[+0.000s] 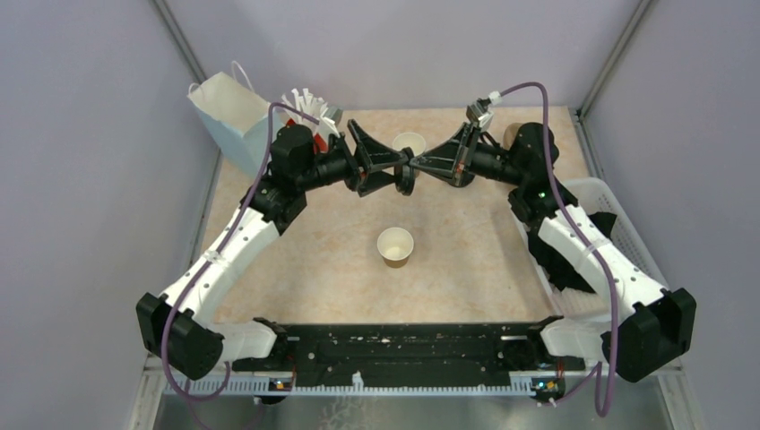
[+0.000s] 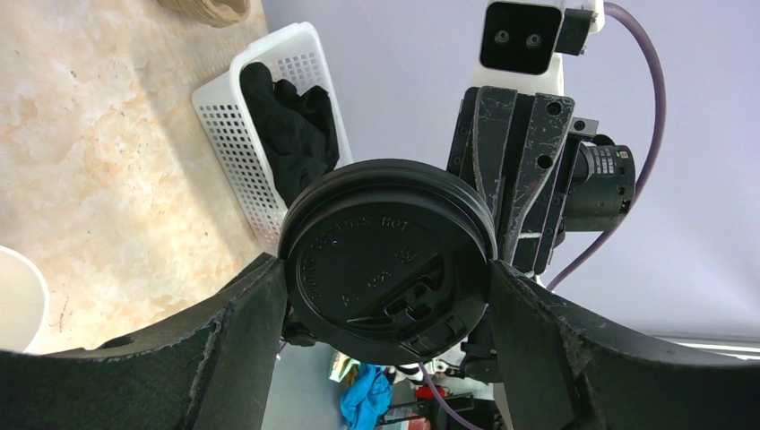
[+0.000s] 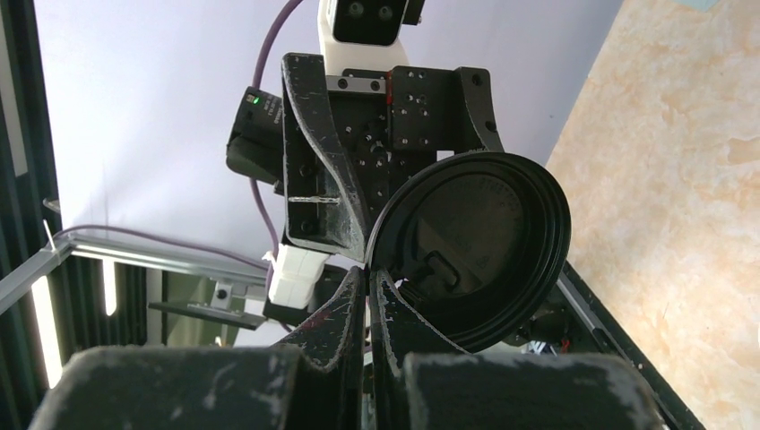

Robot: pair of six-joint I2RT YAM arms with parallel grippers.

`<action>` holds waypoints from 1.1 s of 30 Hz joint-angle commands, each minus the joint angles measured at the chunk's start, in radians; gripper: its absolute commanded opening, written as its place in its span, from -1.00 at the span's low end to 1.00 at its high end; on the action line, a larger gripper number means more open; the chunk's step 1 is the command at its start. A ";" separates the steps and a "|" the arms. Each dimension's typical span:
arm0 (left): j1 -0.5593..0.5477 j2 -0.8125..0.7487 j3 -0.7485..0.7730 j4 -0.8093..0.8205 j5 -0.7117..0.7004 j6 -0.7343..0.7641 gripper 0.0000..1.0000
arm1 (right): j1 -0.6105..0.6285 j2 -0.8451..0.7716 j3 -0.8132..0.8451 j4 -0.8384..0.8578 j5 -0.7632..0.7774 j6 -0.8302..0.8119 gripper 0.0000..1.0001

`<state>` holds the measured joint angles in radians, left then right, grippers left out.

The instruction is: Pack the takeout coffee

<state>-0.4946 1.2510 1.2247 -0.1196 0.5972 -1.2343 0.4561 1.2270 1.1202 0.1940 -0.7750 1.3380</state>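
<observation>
The round black plastic lid (image 1: pixel 407 176) hangs on edge in the air above the back middle of the table, between both grippers. My left gripper (image 1: pixel 401 170) spans it, a finger against each side of its rim; in the left wrist view the lid (image 2: pixel 385 260) fills the gap of that gripper (image 2: pixel 387 279). My right gripper (image 1: pixel 418 165) pinches the rim; in the right wrist view its fingers (image 3: pixel 367 273) are shut on the lid's (image 3: pixel 475 242) edge. A lidless brown paper cup (image 1: pixel 395 246) with a white inside stands at the table's middle. A second one (image 1: pixel 409 141) stands behind the grippers.
A light blue paper bag (image 1: pixel 228 112) and a red cup of white straws (image 1: pixel 305 106) stand at the back left. A stack of brown cups (image 1: pixel 513 134) is behind the right arm. A white basket (image 1: pixel 618 210) holding black cloth sits at the right edge, also in the left wrist view (image 2: pixel 269 116).
</observation>
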 commanded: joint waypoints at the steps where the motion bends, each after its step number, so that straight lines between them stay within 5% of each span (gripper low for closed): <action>1: -0.010 0.000 0.046 0.042 0.001 0.010 0.60 | 0.014 0.013 0.041 -0.013 -0.013 -0.033 -1.00; 10: -0.010 -0.005 0.044 0.016 -0.016 0.029 0.48 | 0.015 0.017 0.069 -0.083 -0.009 -0.086 -0.95; 17: -0.010 -0.007 0.046 -0.028 -0.033 0.071 0.48 | 0.005 0.008 0.115 -0.258 0.022 -0.204 0.01; 20: -0.010 -0.007 0.058 -0.086 -0.055 0.121 0.48 | -0.034 -0.011 0.134 -0.415 0.051 -0.292 0.25; 27: -0.049 0.015 0.142 -0.398 -0.222 0.391 0.50 | -0.239 -0.089 0.202 -0.907 0.175 -0.684 0.29; 33: -0.188 0.140 0.219 -0.603 -0.430 0.579 0.53 | -0.247 -0.135 0.230 -1.148 0.399 -0.917 0.29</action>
<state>-0.6025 1.2972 1.3735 -0.5381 0.3393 -0.8394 0.2050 1.1557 1.3102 -0.7361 -0.5243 0.6392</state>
